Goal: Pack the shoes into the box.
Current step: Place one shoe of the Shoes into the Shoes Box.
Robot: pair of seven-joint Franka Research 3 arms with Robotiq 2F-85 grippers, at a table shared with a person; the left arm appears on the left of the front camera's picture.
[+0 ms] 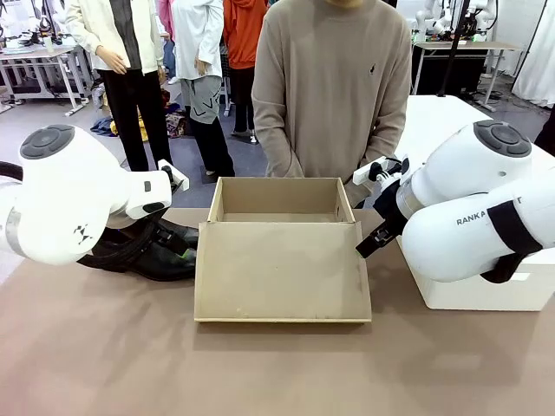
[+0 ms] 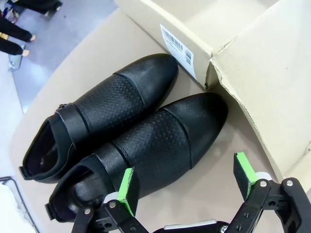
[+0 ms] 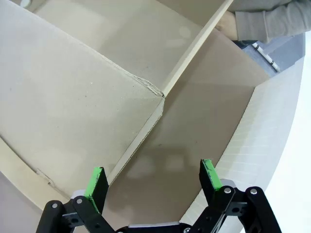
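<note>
Two shoes, both outside the box, lying side by side on the table just left of it, toes toward its left wall. So we're at the pick-up?

I'd say so. The left gripper hangs over the shoe nearer to it, left of the box. Its green pads are spread wide with nothing between them, and I see no contact.

And the box itself?

Open. Its flap lid slopes down toward the table in front of it, and I can't see anything inside. A person stands just behind it.

What about right of the box?

The right gripper hovers at the box's right front corner, between it and the white block-shaped box. Its jaws are apart too, and it holds nothing.

Then what does the next move call for?

My guess is that the left arm comes down, straddles one shoe across the strap or the heel and closes firmly, since that glossy leather looks slippery. Then it has to lift the shoe clear of the box's left wall and set it down inside. The right gripper sits well placed to steady the box, if that's needed.
</note>
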